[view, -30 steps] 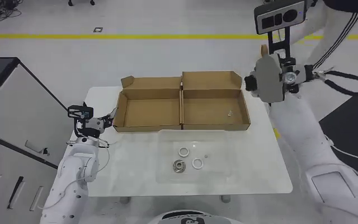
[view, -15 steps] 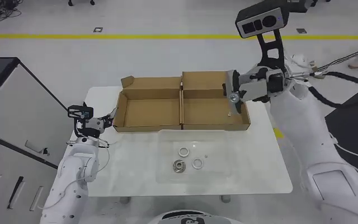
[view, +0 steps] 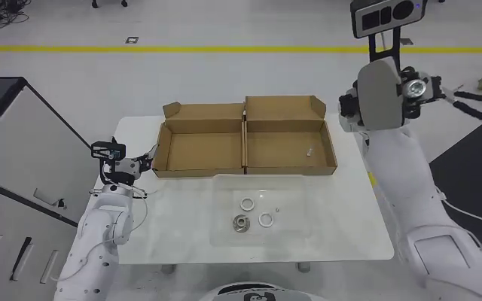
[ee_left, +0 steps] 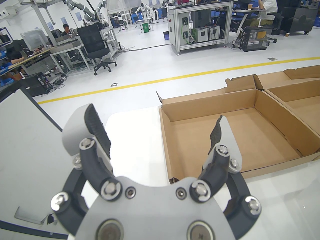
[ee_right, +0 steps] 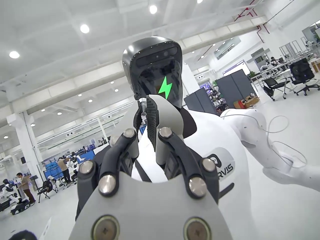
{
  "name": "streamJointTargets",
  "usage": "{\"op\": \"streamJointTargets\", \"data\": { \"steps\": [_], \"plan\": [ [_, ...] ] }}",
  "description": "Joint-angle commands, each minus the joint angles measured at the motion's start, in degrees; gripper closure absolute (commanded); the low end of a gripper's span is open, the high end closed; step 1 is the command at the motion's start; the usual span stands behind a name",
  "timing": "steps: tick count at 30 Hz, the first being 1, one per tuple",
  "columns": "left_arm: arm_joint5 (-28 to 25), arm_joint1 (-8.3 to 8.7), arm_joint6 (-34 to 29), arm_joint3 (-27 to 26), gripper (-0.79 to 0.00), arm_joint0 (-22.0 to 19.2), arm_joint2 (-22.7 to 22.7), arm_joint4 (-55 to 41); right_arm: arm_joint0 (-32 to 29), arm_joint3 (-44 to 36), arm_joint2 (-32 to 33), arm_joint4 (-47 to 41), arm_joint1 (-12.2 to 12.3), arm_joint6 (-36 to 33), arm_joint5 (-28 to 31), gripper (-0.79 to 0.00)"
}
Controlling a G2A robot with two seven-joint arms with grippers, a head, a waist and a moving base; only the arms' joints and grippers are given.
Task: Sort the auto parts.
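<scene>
Cardboard boxes point(view: 202, 150) sat far, side by side, as bins; loose parts point(view: 241, 223) lay in the near tray point(view: 294, 226). Right gripper point(ee_right: 146, 108), raised, pinched a metal fitting point(ee_right: 142, 102), likely box-bound; left gripper point(ee_left: 155, 114) gaped beside the left box point(ee_left: 255, 136).

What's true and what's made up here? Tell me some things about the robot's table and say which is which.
1. The left cardboard box sits right beside the right cardboard box. True.
2. The left gripper has its jaws shut. False: the jaws are open and hold nothing.
3. Two white rings lie in the clear tray. True.
4. The right gripper is down in the tray. False: it is raised, off to the right of the boxes, with its jaws shut on a small metal part.
</scene>
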State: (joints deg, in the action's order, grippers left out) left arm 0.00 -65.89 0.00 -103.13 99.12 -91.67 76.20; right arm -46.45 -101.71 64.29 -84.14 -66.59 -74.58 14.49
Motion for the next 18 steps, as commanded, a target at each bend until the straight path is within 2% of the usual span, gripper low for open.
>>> {"op": "streamJointTargets", "data": {
  "steps": [1,18],
  "plan": [
    [0.0,0.0,0.0,0.0,-0.785,0.0,0.0,0.0,-0.1,0.0,0.3,0.3,-0.1,0.2,-0.2,0.0],
    [0.0,0.0,0.0,0.0,-0.785,0.0,0.0,0.0,0.5,-0.8,3.2,16.7,-0.2,-0.1,-4.0,0.0]
  ]
}}
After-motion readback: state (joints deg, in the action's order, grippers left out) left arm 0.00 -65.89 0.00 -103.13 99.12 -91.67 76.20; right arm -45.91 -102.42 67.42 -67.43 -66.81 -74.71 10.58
